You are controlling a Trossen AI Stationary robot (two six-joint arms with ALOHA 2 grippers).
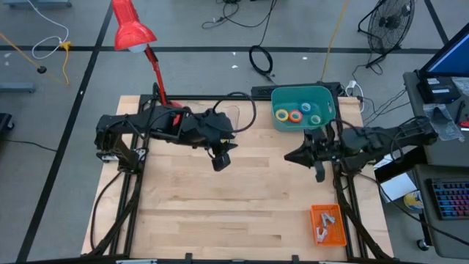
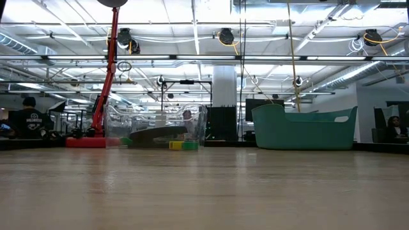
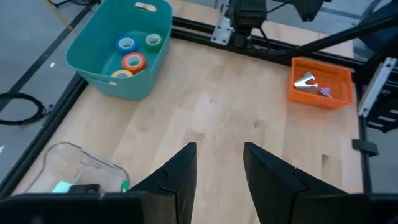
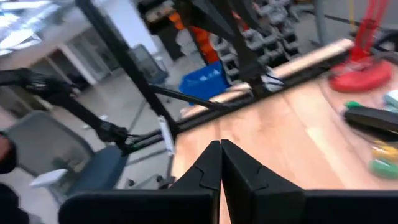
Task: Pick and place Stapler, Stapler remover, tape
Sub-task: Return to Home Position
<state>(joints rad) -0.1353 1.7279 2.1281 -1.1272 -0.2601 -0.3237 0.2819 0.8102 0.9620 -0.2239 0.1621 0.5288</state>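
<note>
The teal bin stands at the table's far right and holds the four tape rolls: yellow, orange, blue and green. They lie flat on its floor, also in the left wrist view, where the yellow roll is nearest. A silver staple remover lies in the orange tray near the right corner. A black stapler sits in a clear container at the far left. My left gripper hovers open over mid-table. My right gripper is shut, near the bin.
A red lamp base stands on the table's far left corner, its red arm rising above. Small yellow and green pieces lie inside the clear container. Bare wood spreads between the two arms and toward the near edge.
</note>
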